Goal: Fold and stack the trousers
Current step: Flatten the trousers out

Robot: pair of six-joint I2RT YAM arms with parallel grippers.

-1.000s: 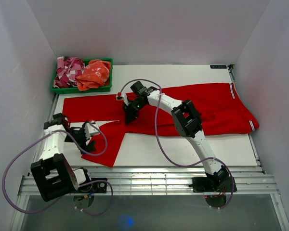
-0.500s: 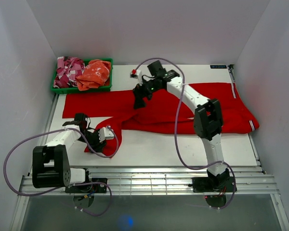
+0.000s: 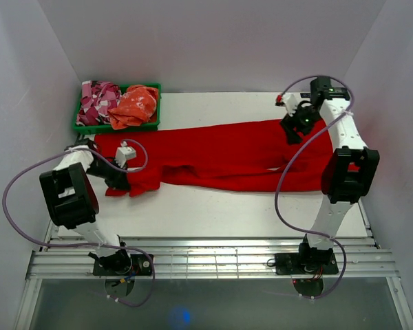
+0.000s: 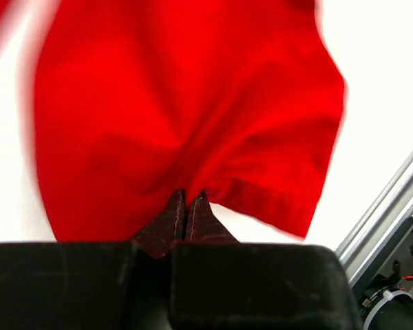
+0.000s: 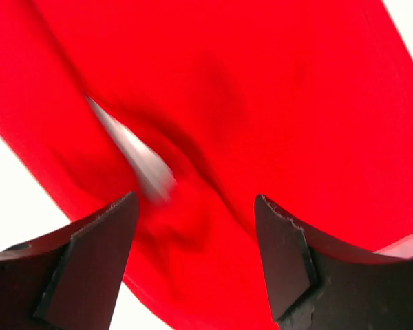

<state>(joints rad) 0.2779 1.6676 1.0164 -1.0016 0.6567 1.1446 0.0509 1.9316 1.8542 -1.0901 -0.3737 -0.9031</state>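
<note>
so the red trousers [image 3: 220, 155] run left-right, left gripper [image 4: 188, 199] clamped on their left end, right gripper [image 5: 195, 203] spread apart over the right end.

Overhead plus wrist close-ups of trousers [image 3: 227, 155]

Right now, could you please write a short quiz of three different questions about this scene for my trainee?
1. True or false: the left tool is shut on the trousers.
2. Choose one. The right tool is: A) open over the red cloth; B) shut on the cloth; C) holding an orange garment.
3. Fill the gap: the green basket stands at the far ___ corner of the table.
Key: 1 true; 2 A; 3 left.
</note>
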